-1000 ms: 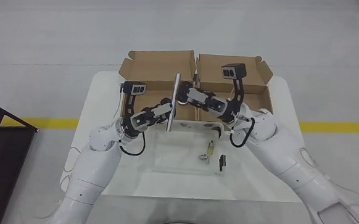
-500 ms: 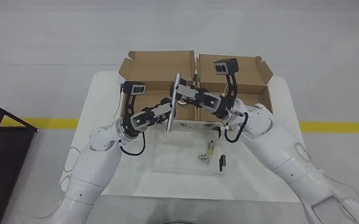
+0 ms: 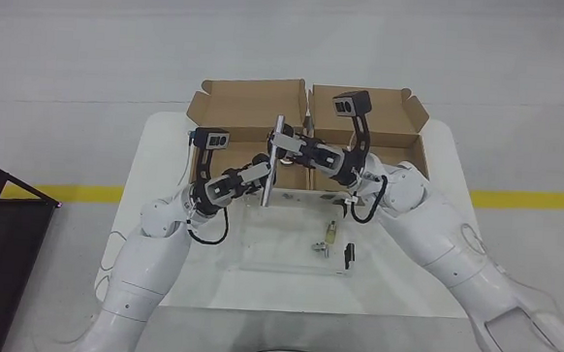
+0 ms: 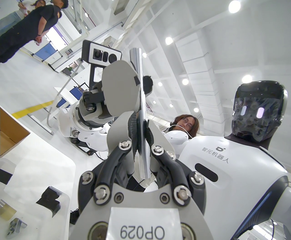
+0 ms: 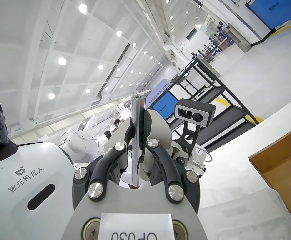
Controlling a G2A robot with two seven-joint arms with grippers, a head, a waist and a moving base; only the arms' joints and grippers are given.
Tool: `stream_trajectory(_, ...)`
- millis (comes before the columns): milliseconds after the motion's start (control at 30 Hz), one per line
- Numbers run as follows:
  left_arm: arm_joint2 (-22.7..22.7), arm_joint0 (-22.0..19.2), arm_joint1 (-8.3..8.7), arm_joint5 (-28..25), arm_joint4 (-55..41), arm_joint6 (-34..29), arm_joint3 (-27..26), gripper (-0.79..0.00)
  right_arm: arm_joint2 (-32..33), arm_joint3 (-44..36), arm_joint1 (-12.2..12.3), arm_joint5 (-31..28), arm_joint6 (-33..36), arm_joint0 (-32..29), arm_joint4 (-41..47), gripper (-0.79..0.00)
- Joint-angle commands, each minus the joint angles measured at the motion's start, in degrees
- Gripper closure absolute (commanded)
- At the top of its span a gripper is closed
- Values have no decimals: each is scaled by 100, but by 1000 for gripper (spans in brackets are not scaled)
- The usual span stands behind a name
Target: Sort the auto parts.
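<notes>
The long round silver metal rod (image 5: 136,113) is mirror-polished, the black ribbed pads (image 5: 147,123) of the right gripper (image 5: 137,123) look matt and rubbery, the two brown cardboard boxes (image 3: 253,101) dull, the shallow clear plastic tray (image 3: 278,246) smooth.

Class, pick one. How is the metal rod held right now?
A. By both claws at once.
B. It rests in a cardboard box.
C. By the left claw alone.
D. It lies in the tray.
A: the left claw and the right claw are each shut on the rod.
</notes>
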Motion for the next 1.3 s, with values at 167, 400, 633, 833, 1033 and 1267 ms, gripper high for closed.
stream_trajectory(167, 0, 0, 0, 0, 0, 0, 0, 0, 50, 10, -58, 67, 184, -26, 198, 0)
stream_trajectory(400, 0, 0, 0, 0, 0, 0, 0, -785, 166, 6, -89, 132, 545, -65, 557, 0)
stream_trajectory(633, 0, 0, 0, 0, 0, 0, 0, -785, 605, -31, -27, -31, 672, -316, 600, 0)
stream_trajectory(833, 0, 0, 0, 0, 0, 0, 0, -785, 1657, 253, 174, -246, 345, -825, 374, 0)
stream_trajectory(1033, 0, 0, 0, 0, 0, 0, 0, -785, 2448, 1075, 309, 65, -244, -1186, -112, 0)
stream_trajectory(1267, 0, 0, 0, 0, 0, 0, 0, -785, 2745, 1975, 364, 591, -1070, -1196, -1400, 0)
